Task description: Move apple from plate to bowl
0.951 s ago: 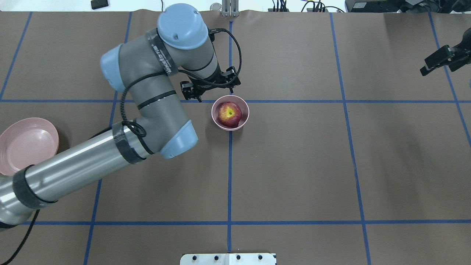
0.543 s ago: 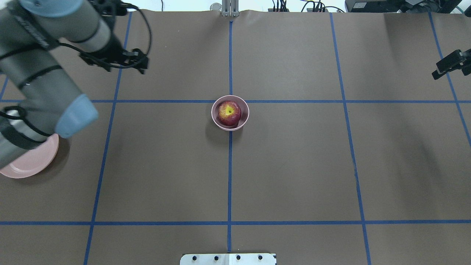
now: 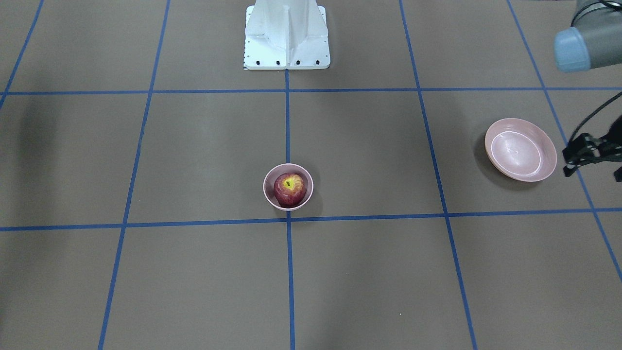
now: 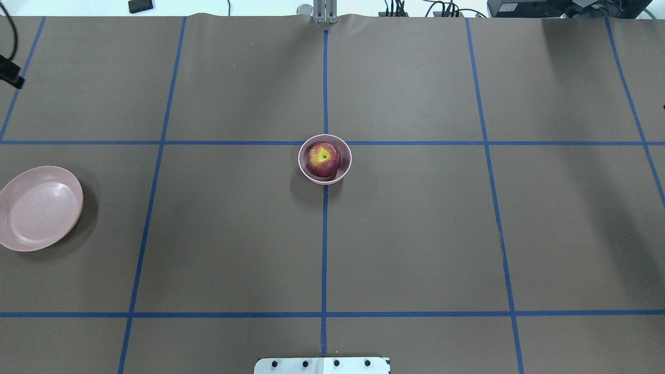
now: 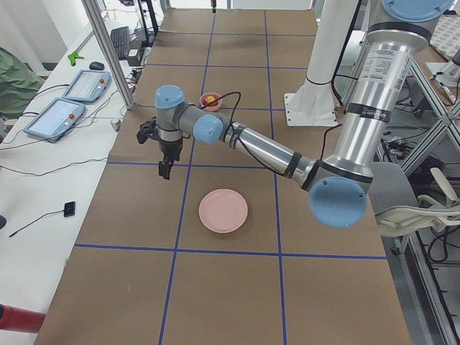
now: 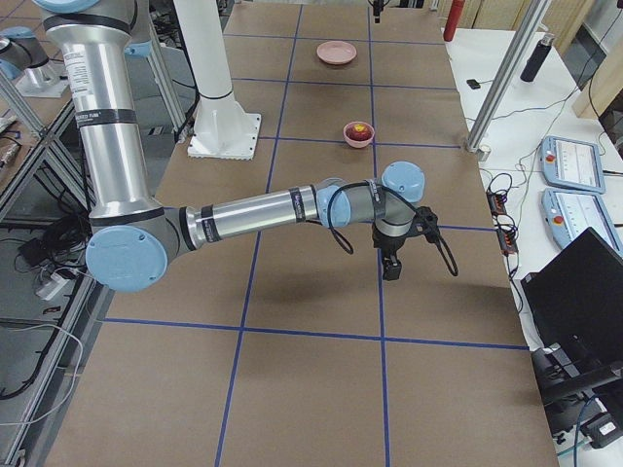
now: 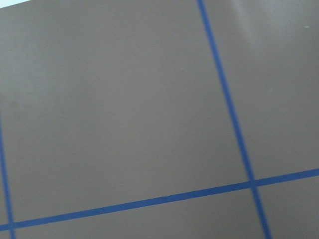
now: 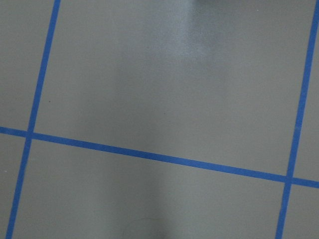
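Observation:
The dark red apple sits in the small deep pink bowl at the table's centre, yellow-green stem patch up; both also show in the front view, apple and bowl. The wide pink plate lies empty at the table's left end. My left gripper hangs above the table beyond the plate, far from the bowl; only its edge shows in the front view, and the gripper is open. My right gripper hovers over bare table at the right end; it is open.
The white arm base stands at the robot's side of the table. A metal post stands at the far edge. Blue tape lines cross the brown table cover. Both wrist views show only table cover and tape.
My left arm has pulled back from beside the bowl to the far left, uncovering the plate. My right gripper has left the overhead view to the right. Apple and bowl have not moved.

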{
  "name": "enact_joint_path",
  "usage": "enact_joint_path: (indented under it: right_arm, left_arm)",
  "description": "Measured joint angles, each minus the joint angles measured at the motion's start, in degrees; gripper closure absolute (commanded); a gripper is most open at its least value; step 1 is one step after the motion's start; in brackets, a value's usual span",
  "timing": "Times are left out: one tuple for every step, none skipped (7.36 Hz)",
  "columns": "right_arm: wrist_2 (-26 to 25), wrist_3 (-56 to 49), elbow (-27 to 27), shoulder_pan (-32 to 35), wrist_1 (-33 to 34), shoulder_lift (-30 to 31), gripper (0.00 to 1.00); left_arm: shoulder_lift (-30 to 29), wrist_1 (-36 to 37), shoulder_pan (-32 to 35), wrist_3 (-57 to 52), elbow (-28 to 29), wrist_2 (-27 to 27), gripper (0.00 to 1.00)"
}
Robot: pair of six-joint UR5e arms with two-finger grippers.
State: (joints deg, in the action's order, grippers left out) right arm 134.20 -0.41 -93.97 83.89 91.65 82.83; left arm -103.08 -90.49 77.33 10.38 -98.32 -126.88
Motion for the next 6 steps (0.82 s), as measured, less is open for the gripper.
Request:
enact_joint_path:
  right_arm:
    - [0.2,-2.4,0.5,2.4,0.0,1.7,0.0]
    - [0.5,-3.5,0.4,4.5,0.1,3.4,0.0]
    - [0.7,-3.9,0.2,5.8,0.2,4.8,0.0]
    - [0.6,-4.0,0.2,6.4,0.2,5.8,0.0]
    - [0.3,-4.1,0.3,6.8,0.2,6.5,0.0]
    - [0.1,-4.0,0.4,7.1,0.1,7.1,0.0]
  left_arm:
    - [2.7,-0.2,5.2,-10.8,2.0,-1.5,0.02]
    - [5.4,-0.5,8.7,-19.9,3.3,-1.9,0.02]
    - [8.0,-1.3,10.3,-24.7,4.4,-1.4,0.02]
    - [9.7,-2.2,10.9,-26.7,5.9,-0.5,0.02]
    - [11.1,-2.7,11.1,-27.4,8.7,0.0,0.02]
    - [11.7,-3.6,11.6,-27.6,11.9,0.2,0.02]
